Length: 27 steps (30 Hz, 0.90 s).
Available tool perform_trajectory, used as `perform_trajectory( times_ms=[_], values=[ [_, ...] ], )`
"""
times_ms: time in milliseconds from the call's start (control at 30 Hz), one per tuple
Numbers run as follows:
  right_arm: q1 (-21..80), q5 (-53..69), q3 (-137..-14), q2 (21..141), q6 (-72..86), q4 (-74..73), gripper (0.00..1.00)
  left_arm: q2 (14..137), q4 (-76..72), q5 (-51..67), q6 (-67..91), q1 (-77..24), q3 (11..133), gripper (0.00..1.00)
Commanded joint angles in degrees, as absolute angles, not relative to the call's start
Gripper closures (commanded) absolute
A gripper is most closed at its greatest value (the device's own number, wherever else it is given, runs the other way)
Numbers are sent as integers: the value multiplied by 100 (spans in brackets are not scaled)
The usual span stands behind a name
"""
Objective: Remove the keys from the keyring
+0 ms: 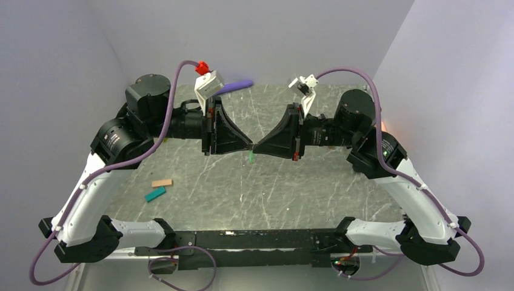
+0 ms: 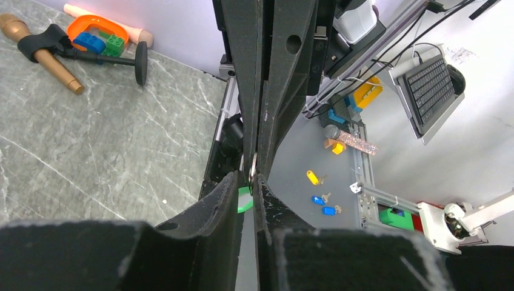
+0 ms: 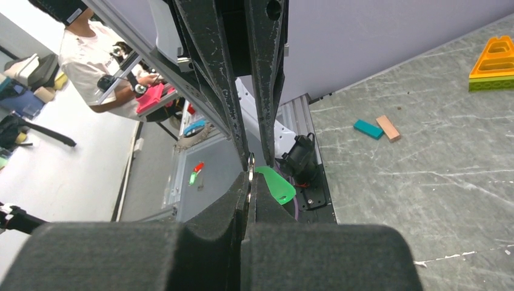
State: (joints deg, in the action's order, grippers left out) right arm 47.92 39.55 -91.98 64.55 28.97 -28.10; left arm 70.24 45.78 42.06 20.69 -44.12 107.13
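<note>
Far L on the worktop [image 1: 200,176] lie a tan block [image 1: 162,182] and a teal block [image 1: 155,194]. They are not part of the job.

Next, the L fingers [image 1: 245,144] reach in to the middle, up off the worktop. In the L wrist view they are almost closed, w/ just a thin gap. They look to be nipping the keyring [image 2: 253,167], a little metal loop, right at the tips.

Mid: the keys [image 1: 250,157] are one tiny flat bright-green bit. It hangs from the ring just under where both sets of tips meet, and does not touch the worktop.

Then the R fingers [image 1: 262,147] come in from the other side, tip to tip w/ the L ones. In the R wrist view they are pressed tight shut on the ring too.

How it will handle, I think: the green bit is v. light and stiff, prob. hard plastic. It looks smooth, so it can slip or swing. The ring is thin springy wire, so it is hard to pry open and may snap back.

Best place to grab is the flat faces of the green bit, near its hole end. One set of fingers does that while the other keeps the ring steady. As it is, both hold the ring and nothing holds the green bit. If it comes off it will prob. just drop.
</note>
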Motion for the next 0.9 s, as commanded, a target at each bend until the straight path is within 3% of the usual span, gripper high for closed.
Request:
perform_trajectory(
  times_ms=[0,133,667,867],
  values=[
    [4790,4024,-9313,6416,2988,-2415,100,7004,4650,4278,1997,-4434,10758,83],
    [4797,3993,-9287,6403,3005,-2387,100,6992,4693,4164,1956,-4430,10775,100],
    [4792,3819,-8963,6308,3586,-1387,100,6475,3762,3358,2487,-4431,10156,100],
    [4797,3973,-9012,6436,3754,-1087,88,6443,3754,3273,2502,-4431,10156,100]
  ],
)
